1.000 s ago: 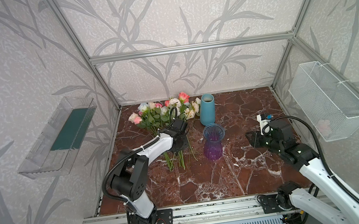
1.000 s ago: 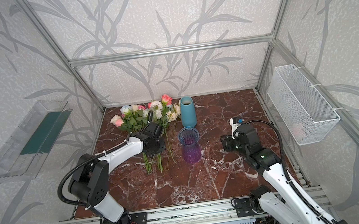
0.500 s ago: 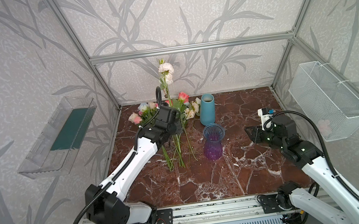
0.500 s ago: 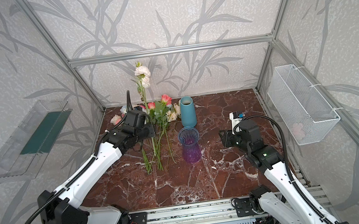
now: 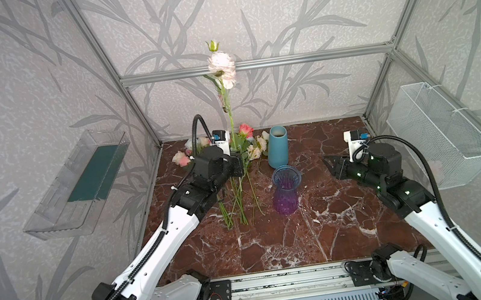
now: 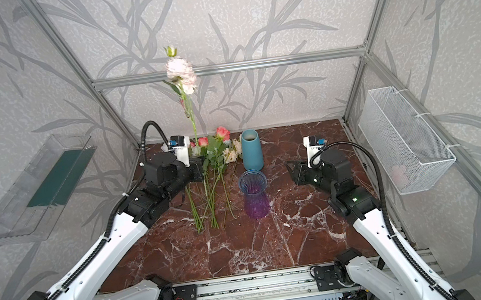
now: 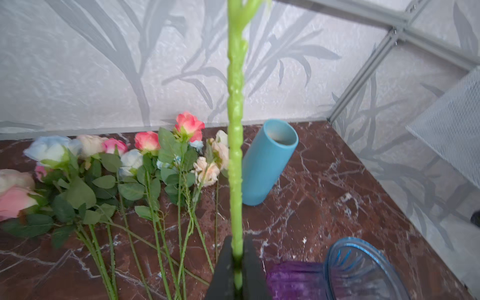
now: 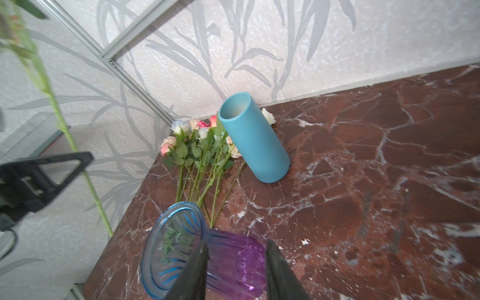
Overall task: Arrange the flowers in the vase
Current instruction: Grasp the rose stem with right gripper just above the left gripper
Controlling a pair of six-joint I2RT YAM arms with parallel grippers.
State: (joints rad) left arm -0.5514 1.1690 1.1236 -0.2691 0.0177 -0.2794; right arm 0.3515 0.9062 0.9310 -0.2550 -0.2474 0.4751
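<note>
The left gripper [image 7: 237,262] is clamping its jaws shut on the lower stem of 1 pale pink flower [image 5: 221,65], which is standing upright with its long axis vertical and its bloom and bud pointing up. The other flowers [image 7: 166,148] are lying on the marble table [image 5: 277,246], stems running 12 to 6 o'clock with blooms at the 12 o'clock end. They lie at 9 o'clock of the purple glass vase [image 5: 286,196], and the blue vase [image 5: 277,147] stands at its 12 o'clock. The right gripper [image 5: 329,162] is hovering at 3 o'clock of the glass vase, apart from it, jaws parted and empty.
</note>
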